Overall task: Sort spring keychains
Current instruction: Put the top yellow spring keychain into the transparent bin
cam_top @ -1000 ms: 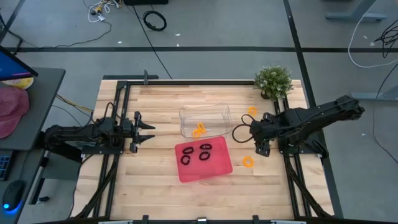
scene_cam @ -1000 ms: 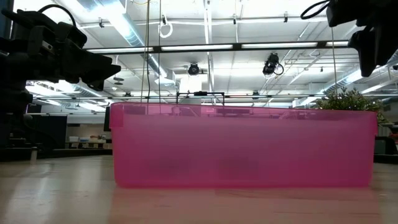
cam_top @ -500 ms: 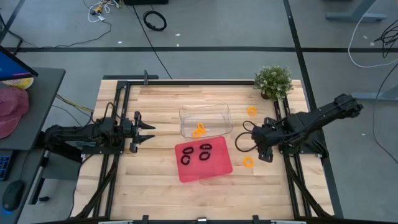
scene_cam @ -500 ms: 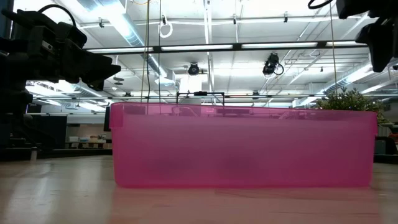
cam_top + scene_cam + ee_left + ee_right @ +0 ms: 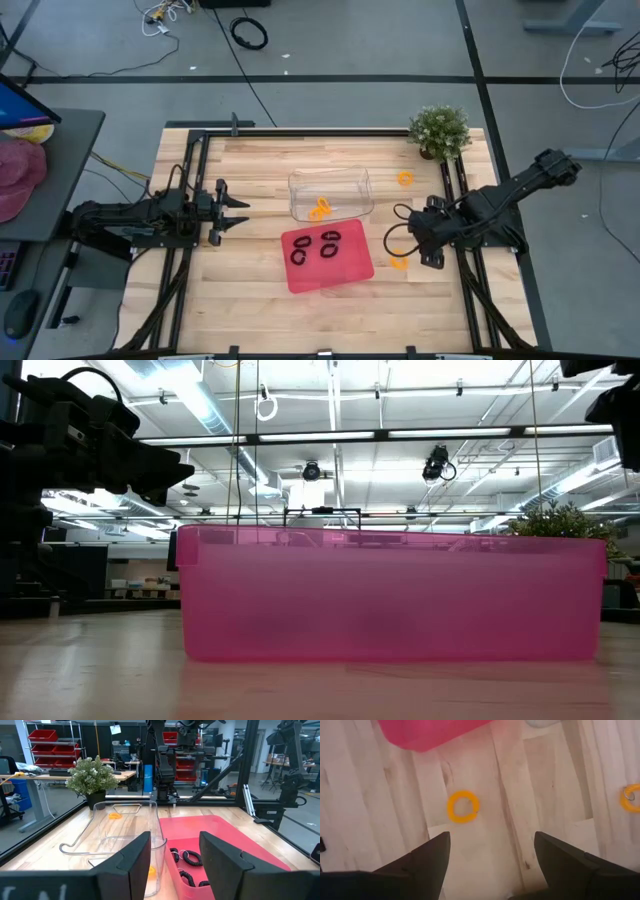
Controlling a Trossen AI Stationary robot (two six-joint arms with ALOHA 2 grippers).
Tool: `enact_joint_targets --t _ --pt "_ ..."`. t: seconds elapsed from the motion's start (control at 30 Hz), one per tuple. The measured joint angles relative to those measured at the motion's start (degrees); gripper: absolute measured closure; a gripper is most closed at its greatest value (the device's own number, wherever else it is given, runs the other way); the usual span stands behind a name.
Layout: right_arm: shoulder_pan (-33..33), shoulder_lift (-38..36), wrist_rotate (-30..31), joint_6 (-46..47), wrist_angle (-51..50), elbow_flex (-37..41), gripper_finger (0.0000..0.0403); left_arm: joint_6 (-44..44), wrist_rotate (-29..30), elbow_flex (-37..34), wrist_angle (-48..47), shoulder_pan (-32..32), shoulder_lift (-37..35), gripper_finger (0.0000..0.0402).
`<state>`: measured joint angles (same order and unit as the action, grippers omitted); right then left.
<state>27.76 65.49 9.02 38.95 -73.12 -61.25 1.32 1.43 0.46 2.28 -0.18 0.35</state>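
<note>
Right claw (image 5: 422,257), fingers spread, hovers over an orange spring keychain (image 5: 399,261) lying on the table (image 5: 250,300) just right of the red tray (image 5: 340,273). Left claw (image 5: 238,213) waits open at table's left.

Four camera views of one wooden slatted table (image 5: 250,300).
Overhead looks straight down; low view faces the translucent pink rectangular tray (image 5: 390,595) close-up, at 6 o'clock overhead.

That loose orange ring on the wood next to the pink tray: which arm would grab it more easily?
The right. Its right gripper, fingers open, hangs beside the orange ring and looks down on it. The left gripper waits beyond the pink tray.
</note>
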Motion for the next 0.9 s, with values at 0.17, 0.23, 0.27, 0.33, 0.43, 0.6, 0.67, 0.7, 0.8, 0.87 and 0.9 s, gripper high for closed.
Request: enact_joint_targets --t 0.17,0.23,0.27,0.33,0.43,0.6,0.67,0.7,0.8,0.87,0.9 --pt "2.0 0.0 0.1 1.9 0.0 0.0 0.0112 0.0 0.0 0.0 0.0 0.0 0.0 0.0229" --pt "2.6 0.0 0.2 2.6 0.0 0.0 0.0112 0.0 0.0 0.0 0.0 0.0 0.0 0.0229" --pt "3.0 0.0 0.2 2.6 0.0 0.0 0.0112 0.0 0.0 0.0 0.0 0.0 0.0 0.0229" --pt "3.7 0.0 0.3 2.6 0.0 0.0 0.0112 0.0 0.0 0.0 0.0 0.0 0.0 0.0229" --pt "4.5 0.0 1.1 2.6 0.1 0.0 0.0112 0.0 0.0 0.0 0.0 0.0 0.0 0.0229" --pt "5.4 0.0 1.1 2.6 0.2 0.0 0.0112 0.0 0.0 0.0 0.0 0.0 0.0 0.0229" --pt "5.6 0.0 1.1 2.6 0.3 0.0 0.0112 0.0 0.0 0.0 0.0 0.0 0.0 0.0229" --pt "5.8 0.0 1.1 2.6 0.3 0.0 0.0112 0.0 0.0 0.0 0.0 0.0 0.0 0.0229" --pt "6.2 0.0 1.1 2.4 0.3 0.0 0.0112 0.0 0.0 0.0 0.0 0.0 0.0 0.0229" --pt "6.6 0.0 1.4 2.0 0.3 0.0 0.0112 0.0 0.0 0.0 0.0 0.0 0.0 0.0229" --pt "6.9 0.0 1.9 1.6 0.3 0.0 0.0112 0.0 0.0 0.0 0.0 0.0 0.0 0.0229"
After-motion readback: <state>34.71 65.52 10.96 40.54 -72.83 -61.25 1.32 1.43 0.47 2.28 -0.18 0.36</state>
